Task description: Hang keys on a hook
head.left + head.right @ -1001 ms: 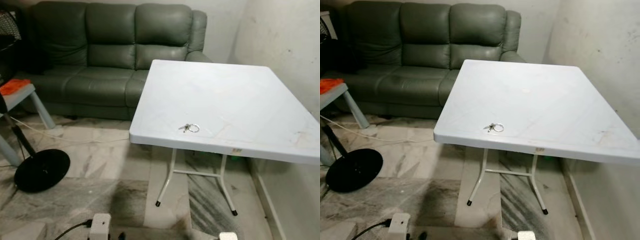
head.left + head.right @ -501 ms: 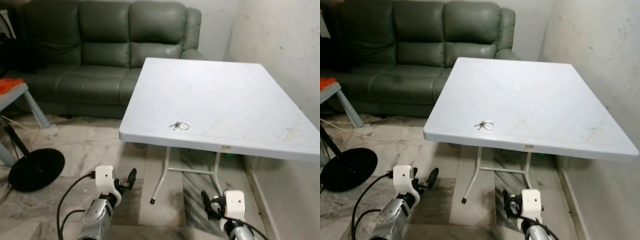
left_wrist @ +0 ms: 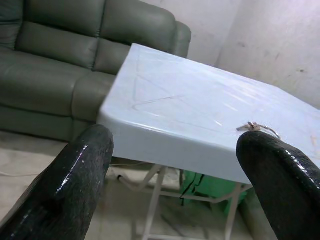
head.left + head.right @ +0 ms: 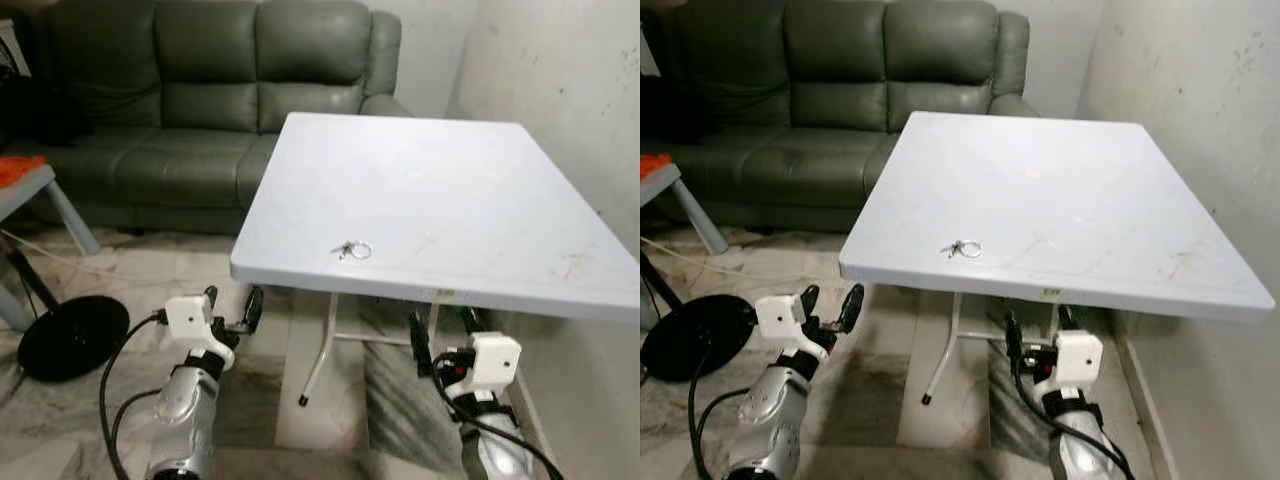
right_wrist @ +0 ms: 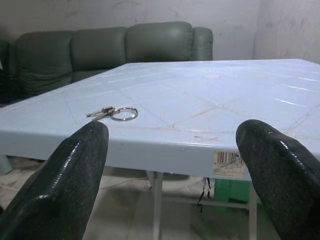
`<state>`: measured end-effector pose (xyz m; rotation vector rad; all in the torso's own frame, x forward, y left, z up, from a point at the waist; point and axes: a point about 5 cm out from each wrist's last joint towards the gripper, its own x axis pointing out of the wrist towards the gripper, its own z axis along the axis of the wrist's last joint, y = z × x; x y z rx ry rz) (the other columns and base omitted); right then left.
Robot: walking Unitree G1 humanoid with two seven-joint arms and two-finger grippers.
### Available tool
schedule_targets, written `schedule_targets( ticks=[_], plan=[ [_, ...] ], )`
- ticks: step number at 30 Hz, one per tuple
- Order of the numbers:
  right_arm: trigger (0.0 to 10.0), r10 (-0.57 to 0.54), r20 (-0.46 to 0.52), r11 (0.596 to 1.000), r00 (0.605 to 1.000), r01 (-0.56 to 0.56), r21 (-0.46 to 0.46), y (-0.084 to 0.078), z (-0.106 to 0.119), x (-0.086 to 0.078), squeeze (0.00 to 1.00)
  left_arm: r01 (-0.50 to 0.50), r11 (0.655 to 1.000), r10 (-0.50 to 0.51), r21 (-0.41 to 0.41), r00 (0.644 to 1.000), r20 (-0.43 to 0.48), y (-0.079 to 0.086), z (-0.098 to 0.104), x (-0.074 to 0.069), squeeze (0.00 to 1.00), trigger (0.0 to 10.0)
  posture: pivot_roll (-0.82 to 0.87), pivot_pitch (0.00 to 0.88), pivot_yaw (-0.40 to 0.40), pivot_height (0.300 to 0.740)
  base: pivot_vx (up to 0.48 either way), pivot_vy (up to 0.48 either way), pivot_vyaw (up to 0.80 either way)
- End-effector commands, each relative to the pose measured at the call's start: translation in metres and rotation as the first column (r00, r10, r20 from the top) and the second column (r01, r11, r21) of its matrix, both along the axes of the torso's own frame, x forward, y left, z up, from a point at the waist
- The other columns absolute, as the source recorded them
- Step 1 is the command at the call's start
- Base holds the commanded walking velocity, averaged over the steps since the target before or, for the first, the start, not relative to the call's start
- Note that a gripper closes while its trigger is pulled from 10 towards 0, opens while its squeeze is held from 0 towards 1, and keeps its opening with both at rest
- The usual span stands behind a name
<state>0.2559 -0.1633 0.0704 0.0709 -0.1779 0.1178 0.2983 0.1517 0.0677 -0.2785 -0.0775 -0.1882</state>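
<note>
Both arms have been raised within 1 second: the left gripper (image 4: 231,305) and right gripper (image 4: 442,338), fingers spread and empty, are held in front of the table (image 4: 480,170) edge. The keys (image 4: 352,249) lie near that edge, so grasping appears imminent.

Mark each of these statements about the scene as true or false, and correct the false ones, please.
1. The keys lie on the white table near its front edge. True.
2. The left gripper is holding the keys. False: its fingers are open and empty, in front of the table's edge.
3. The right gripper is open, and it is in front of the table. True.
4. The sofa behind the table is red. False: it is dark green.
5. The keys hang on a hook. False: they lie flat on the tabletop, touched by neither gripper.
</note>
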Motion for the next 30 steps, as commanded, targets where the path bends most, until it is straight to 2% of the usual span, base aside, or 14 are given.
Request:
schedule_targets(
  ticks=[1,10,14,15,17,21,24,27,30],
  plan=[
    [10.0,0.004,-0.005,1.000,1.000,-0.004,0.011,0.001,0.001,-0.001,0.00,-0.012,1.000,0.012,0.008,1.000,-0.002,0.002,0.001,-0.001,0.00,10.0,-0.07,0.000,-0.008,0.740,0.000,0.000,0.00],
    [10.0,0.031,-0.027,0.999,0.999,-0.031,0.011,0.004,0.011,-0.002,0.00,-0.022,1.000,0.021,-0.019,1.000,-0.020,-0.002,0.004,-0.008,0.00,10.0,-0.06,0.000,-0.017,0.740,0.000,0.000,0.00],
    [10.0,0.036,-0.024,0.999,0.999,-0.036,0.011,0.006,0.014,-0.001,0.00,-0.046,0.997,0.043,-0.057,0.997,-0.063,-0.008,0.000,-0.011,0.00,10.0,-0.05,0.000,-0.019,0.740,0.000,0.000,0.00],
    [10.0,0.041,-0.022,0.999,0.999,-0.041,0.012,0.008,0.016,0.000,0.00,-0.007,1.000,0.007,0.001,0.998,-0.068,-0.018,0.000,-0.014,0.00,10.0,-0.05,0.000,-0.020,0.740,0.000,0.000,0.00],
    [10.0,0.045,-0.022,0.999,0.999,-0.044,0.015,0.010,0.017,0.000,0.00,0.020,0.997,-0.011,0.080,0.993,-0.114,-0.026,-0.004,-0.014,0.00,10.0,-0.05,0.000,-0.022,0.740,0.000,0.000,0.00],
    [10.0,0.054,-0.022,0.998,0.998,-0.053,0.023,0.014,0.021,0.001,0.00,0.048,0.993,-0.034,0.105,0.991,-0.130,-0.038,0.003,-0.005,0.00,10.0,-0.05,0.000,-0.020,0.740,0.000,0.000,0.00],
    [10.0,0.056,-0.017,0.998,0.998,-0.056,0.022,0.014,0.025,0.001,0.00,0.018,0.997,-0.010,0.072,0.993,-0.114,-0.028,0.014,0.000,0.00,10.0,-0.05,0.000,-0.022,0.740,0.000,0.000,0.00],
    [10.0,0.053,-0.010,0.999,0.999,-0.053,0.012,0.011,0.028,0.001,0.00,0.003,0.995,0.003,0.104,0.998,-0.059,-0.011,0.025,0.002,0.00,10.0,-0.05,0.000,-0.022,0.740,0.000,0.000,0.00],
    [10.0,0.054,0.001,0.999,0.999,-0.054,0.006,0.010,0.033,0.002,0.00,-0.009,0.995,0.015,0.101,0.998,-0.065,0.000,0.026,0.003,0.00,10.0,-0.05,0.000,-0.022,0.740,0.000,0.000,0.00]
  ],
)
